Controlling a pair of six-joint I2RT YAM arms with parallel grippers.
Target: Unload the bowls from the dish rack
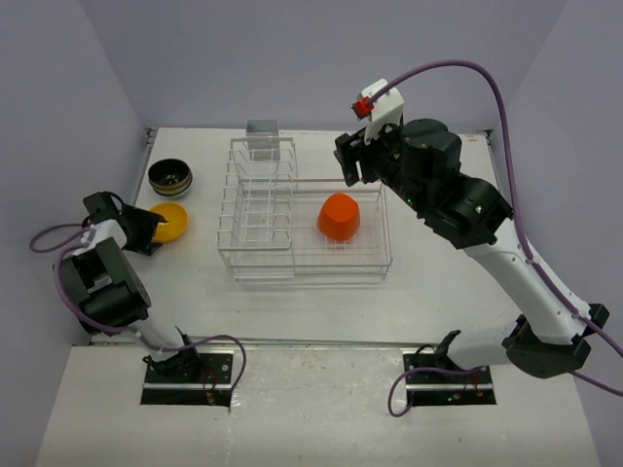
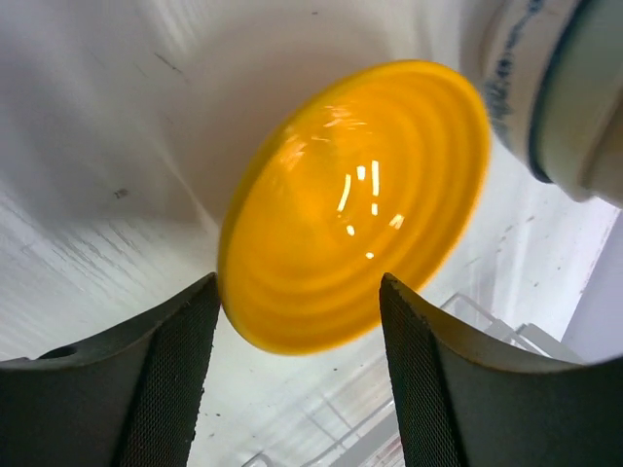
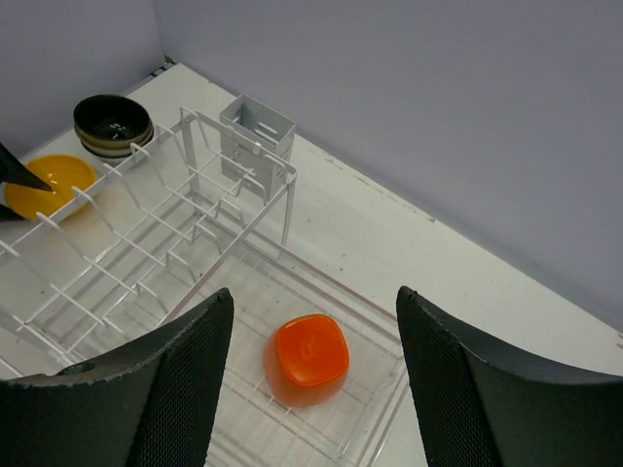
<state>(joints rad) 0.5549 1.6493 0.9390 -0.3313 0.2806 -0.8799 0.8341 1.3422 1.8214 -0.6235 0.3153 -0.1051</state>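
Bowls, top view: orange-red bowl [image 1: 338, 216] sat upside down in the low basket of the dish rack [image 1: 292, 219], which stood mid-counter [image 1: 438, 282]. Yellow bowl [image 1: 170, 219] lay on the counter left of the rack; black bowl [image 1: 169, 176] stood just behind it, toward the far wall. Grey cutlery holder [image 1: 263, 131] was at the rack's far end. Left hand [image 1: 146, 229] was at the yellow bowl's left edge. Right hand [image 1: 352, 161] hung above the rack's far right corner, apart from the orange-red bowl.

Left wrist view: left hand [image 2: 300, 287] had its fingers spread, with nothing clamped between them. Yellow bowl [image 2: 360, 195] lay just beyond the tips, inside facing the camera. Could not tell whether a tip touched its rim. A pale blue-marked object [image 2: 545, 88] was cut off at the top right; its identity was unclear.

Right wrist view: right hand [image 3: 313, 294] was wide and empty, well above the rack [image 3: 195, 185]. Orange-red bowl [image 3: 311, 352] showed in the basket below, between the fingers in the frame. Yellow bowl [image 3: 49, 185] and black bowl [image 3: 114, 122] were on the counter beyond the slotted section, outside the rack.
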